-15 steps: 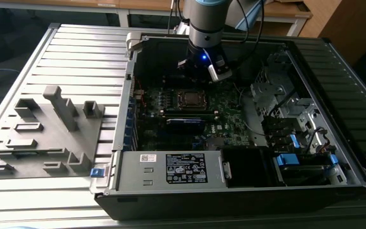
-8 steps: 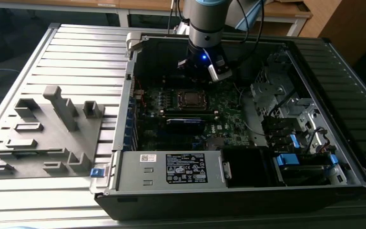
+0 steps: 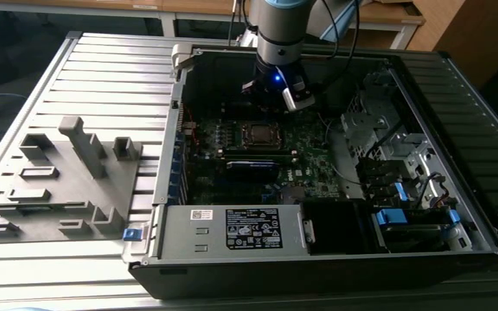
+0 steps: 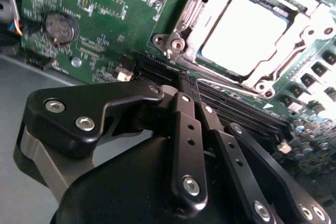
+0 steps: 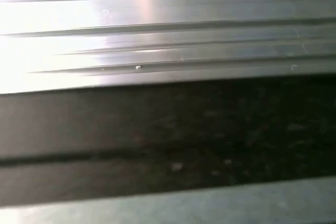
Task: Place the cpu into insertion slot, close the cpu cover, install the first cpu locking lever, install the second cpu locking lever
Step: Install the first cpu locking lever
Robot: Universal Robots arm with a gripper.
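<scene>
Clenched end effector, jaws pressed together with nothing between, hanging at upper middle of the exterior view, just up and right of the cpu. Seated flat in its slot near frame centre, that chip, with cpu cover lying down around it. Probably lever work now: push with the closed tips along the lever's swing, slow and low, keeping off the chip's top and the memory slots alongside. Hard to tell: locking levers latched or free. Tip ends hidden behind own linkage.
</scene>
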